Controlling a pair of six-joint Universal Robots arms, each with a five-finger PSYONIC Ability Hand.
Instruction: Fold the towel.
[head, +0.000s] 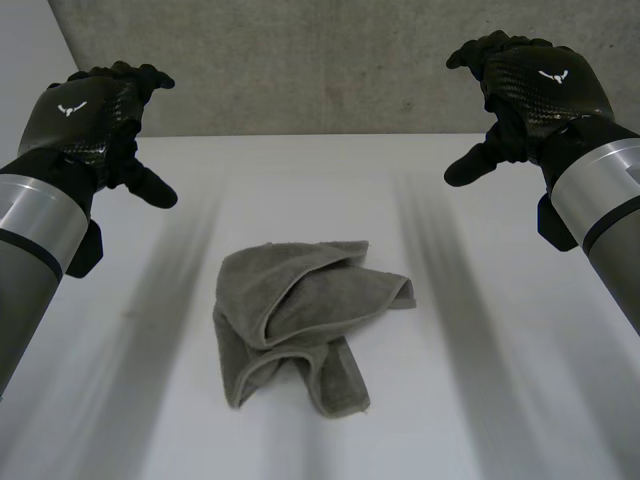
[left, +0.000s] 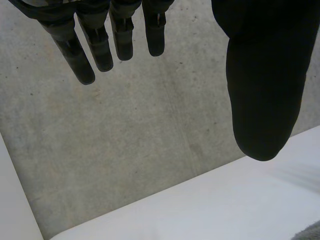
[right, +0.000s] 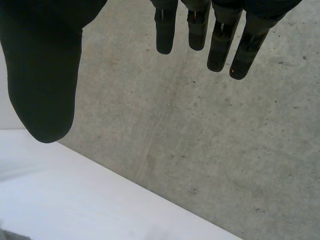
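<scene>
In the head view, the towel (head: 305, 320) is lying crumpled in the middle of the desk (head: 500, 400), its long axis running roughly from 7 o'clock to 1 o'clock. The left robot hand (head: 95, 125) is hovering well apart from it at about 10 o'clock and the right robot hand (head: 525, 90) at about 2 o'clock. Neither looks clearly nearer, so either could be reaching in first.

In the left wrist view, the fingers (left: 100, 50) and thumb (left: 262, 100) are hanging straight and spread, holding nothing. A grey scrap of the towel is peeking in beyond the thumb tip.

In the right wrist view, that robot hand's fingers (right: 220, 45) and thumb (right: 45, 90) are likewise hanging straight and apart, gripping nothing, with bare desk under the thumb.
</scene>
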